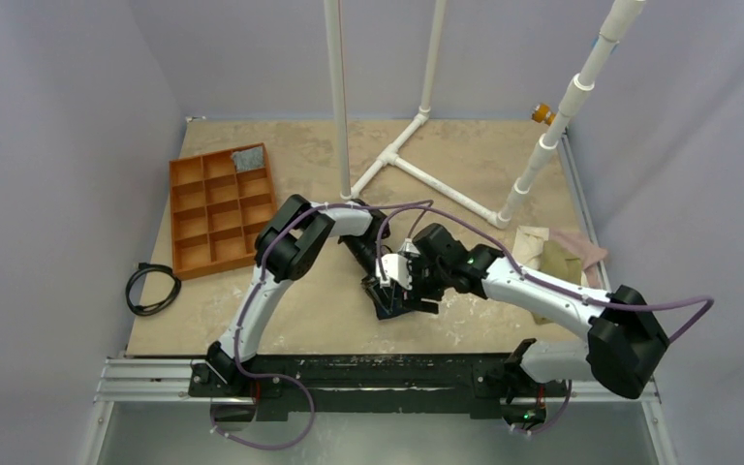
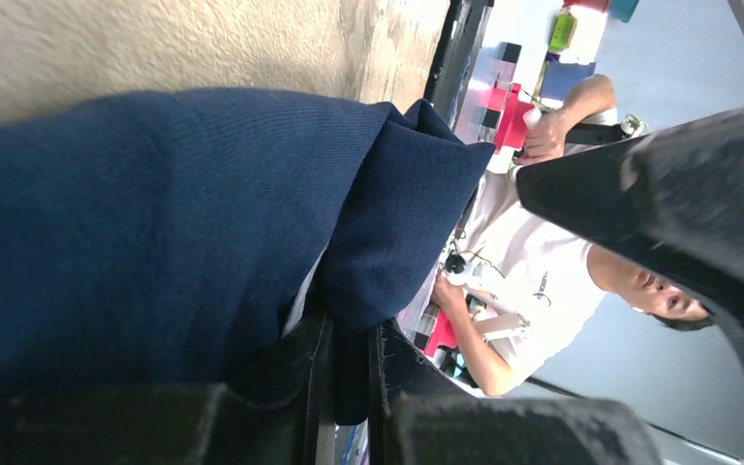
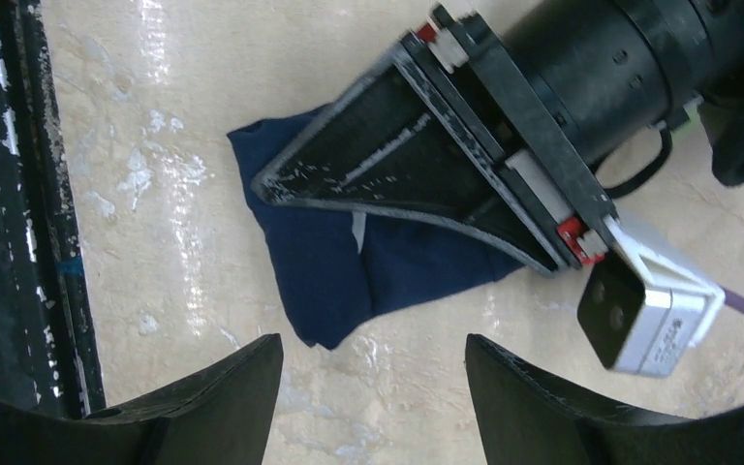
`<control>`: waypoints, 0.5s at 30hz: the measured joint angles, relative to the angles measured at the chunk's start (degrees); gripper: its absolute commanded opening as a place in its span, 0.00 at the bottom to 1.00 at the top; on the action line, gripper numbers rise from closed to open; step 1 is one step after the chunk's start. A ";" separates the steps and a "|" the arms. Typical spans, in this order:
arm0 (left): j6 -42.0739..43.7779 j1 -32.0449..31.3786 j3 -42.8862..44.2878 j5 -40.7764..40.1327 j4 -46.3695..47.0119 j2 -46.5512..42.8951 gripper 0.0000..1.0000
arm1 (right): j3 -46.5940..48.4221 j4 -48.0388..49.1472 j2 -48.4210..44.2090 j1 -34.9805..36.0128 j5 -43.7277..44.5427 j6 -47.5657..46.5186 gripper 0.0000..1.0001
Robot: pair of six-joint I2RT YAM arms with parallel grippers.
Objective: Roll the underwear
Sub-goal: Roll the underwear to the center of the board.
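**Pinning the fold down**

The left gripper was clamped on a fold of the underwear, apparently to stop the part-bunched navy cloth unrolling where it lay on the table between the arms. The right gripper hovered just above, jaws apart, probably ready for the next tuck.

L tool on underwear blocks top approach; table free around; tray, PVC frame well apart.

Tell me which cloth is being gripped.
The navy underwear, pinched in the left gripper; the olive cloth and pink cloth lie untouched, off to the right.
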 measured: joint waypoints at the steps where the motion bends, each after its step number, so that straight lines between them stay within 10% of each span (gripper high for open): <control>1: 0.17 0.02 0.11 0.00 -0.24 0.09 0.00 | -0.09 0.31 0.26 1.18 0.98 -0.02 0.68; 15: 1.11 0.09 0.63 -0.02 -1.31 0.46 0.00 | -1.03 5.22 7.15 10.23 7.21 0.00 0.62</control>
